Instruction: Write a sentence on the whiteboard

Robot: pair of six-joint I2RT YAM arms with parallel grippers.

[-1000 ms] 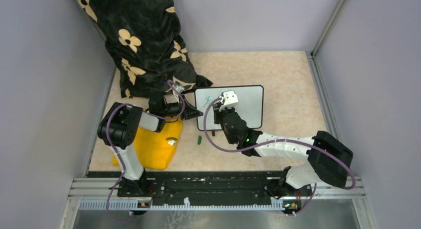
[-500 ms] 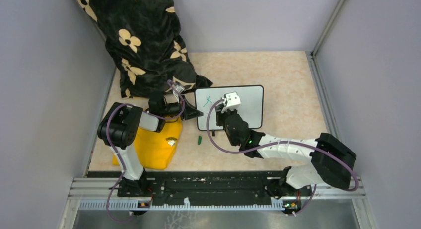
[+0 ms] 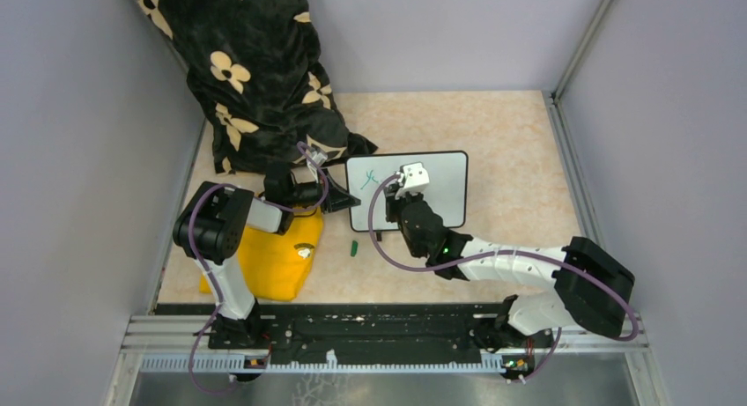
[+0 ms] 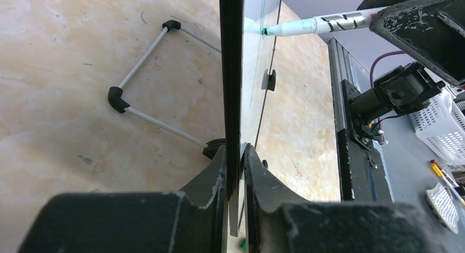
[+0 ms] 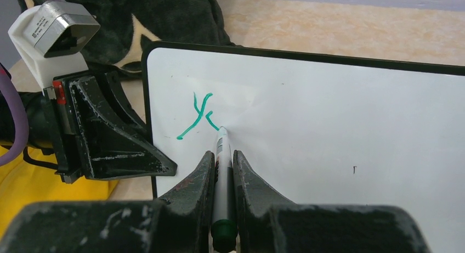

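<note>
Small white whiteboard (image 3: pixel 445 190), thin black frame, rounded corners, sits around mid bench (image 3: pixel 511 133), and the sentence (image 5: pixel 200 113) is just one green "y"-ish squiggle and the start of a second letter up near its left edge.

Right wrist view: the whiteboard (image 5: pixel 329 116) runs out of the picture at its right side and lower edge. The rear of the marker (image 5: pixel 221 146) is visible between the blurred fingers of the right gripper (image 5: pixel 223 157).

Top view: that gripper and its wrist cover the whiteboard's lower middle part, and the marker cannot be made out beneath them. The green writing (image 3: pixel 372 177) near the whiteboard's upper left corner is too small to read. A tiny green object (image 3: pixel 353 247) off its lower left corner is too small to identify.

Left wrist view: the whiteboard appears edge-on, with its writing face barely visible. The left gripper (image 4: pixel 234 154) clamping it is blurred and cut off below.
</note>
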